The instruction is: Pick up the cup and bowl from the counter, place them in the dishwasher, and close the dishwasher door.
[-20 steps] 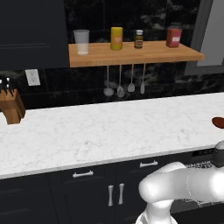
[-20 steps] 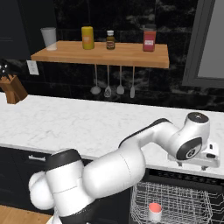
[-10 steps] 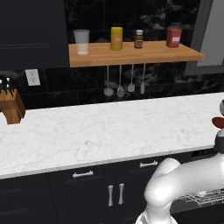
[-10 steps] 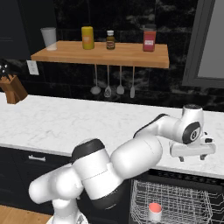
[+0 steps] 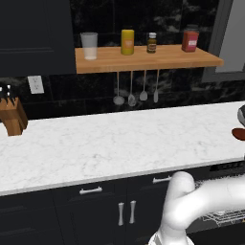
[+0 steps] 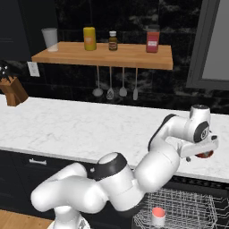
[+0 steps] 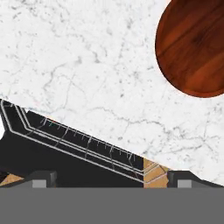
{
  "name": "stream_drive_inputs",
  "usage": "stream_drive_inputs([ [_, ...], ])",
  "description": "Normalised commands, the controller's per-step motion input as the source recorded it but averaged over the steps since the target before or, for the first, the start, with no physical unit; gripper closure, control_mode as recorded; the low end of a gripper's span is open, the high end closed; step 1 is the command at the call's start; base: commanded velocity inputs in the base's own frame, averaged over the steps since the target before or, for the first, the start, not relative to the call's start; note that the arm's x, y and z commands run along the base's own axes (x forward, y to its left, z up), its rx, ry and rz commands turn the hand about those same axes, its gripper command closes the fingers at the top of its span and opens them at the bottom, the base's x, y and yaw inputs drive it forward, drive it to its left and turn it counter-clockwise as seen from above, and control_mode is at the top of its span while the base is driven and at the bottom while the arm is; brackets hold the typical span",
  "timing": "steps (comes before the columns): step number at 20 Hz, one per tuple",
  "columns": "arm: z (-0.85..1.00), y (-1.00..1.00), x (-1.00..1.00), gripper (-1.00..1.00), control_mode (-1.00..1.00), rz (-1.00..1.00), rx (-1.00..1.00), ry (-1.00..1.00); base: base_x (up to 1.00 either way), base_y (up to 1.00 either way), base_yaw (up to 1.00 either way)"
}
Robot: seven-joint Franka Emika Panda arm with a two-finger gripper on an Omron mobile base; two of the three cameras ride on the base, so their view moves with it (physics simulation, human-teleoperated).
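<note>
While the small shallow dark red-brown bowl (image 7: 193,47) sits on the long white marble counter (image 6: 67,129) near its front edge, the end effector (image 6: 200,151) hangs just above it, the bowl's rim peeking out under the hand in the right base view. From the hand view the bowl lies toward the upper right, off to one side of the line between the two dark fingertips (image 7: 42,178), which stand far apart with nothing between them. In the left base view the bowl (image 5: 238,134) shows at the far right edge of the counter, partly cut off.

Below the counter's edge the black built-in dishwasher (image 6: 210,183) stands open, its grey wire rack (image 6: 179,208) drawn out. The small pale cup with a pink-red top (image 6: 157,216) stands upright in that rack, near its left side as the right base view shows it.

Farther out, a wooden knife block (image 5: 13,116) with dark handles rests on the counter at the far left, against the black wall, with a white wall socket (image 5: 35,84) just beside it. Above the counter a wooden shelf (image 5: 143,58) carries a clear glass tumbler (image 5: 89,45), a yellow jar (image 5: 127,41), a small brown bottle (image 5: 151,42) and a red jar with a dark lid (image 5: 190,38), in that order from left to right. Four silver utensils (image 5: 136,88) hang under the shelf. Dark cabinets with silver handles (image 5: 91,191) run beneath the counter left of the dishwasher.
</note>
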Motion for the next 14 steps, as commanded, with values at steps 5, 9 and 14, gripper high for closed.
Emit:
stream_drive_inputs([
  [5,-0.34,0.0,0.19,-1.0,-1.0,0.24,0.0,0.0,0.0,0.0,0.0],
  [9,-0.37,0.0,0.05,-1.0,-1.0,0.24,0.0,0.0,0.0,0.0,0.0],
  [14,-0.25,0.0,0.01,-1.0,-1.0,0.19,0.0,-0.02,0.0,0.0,0.0],
])
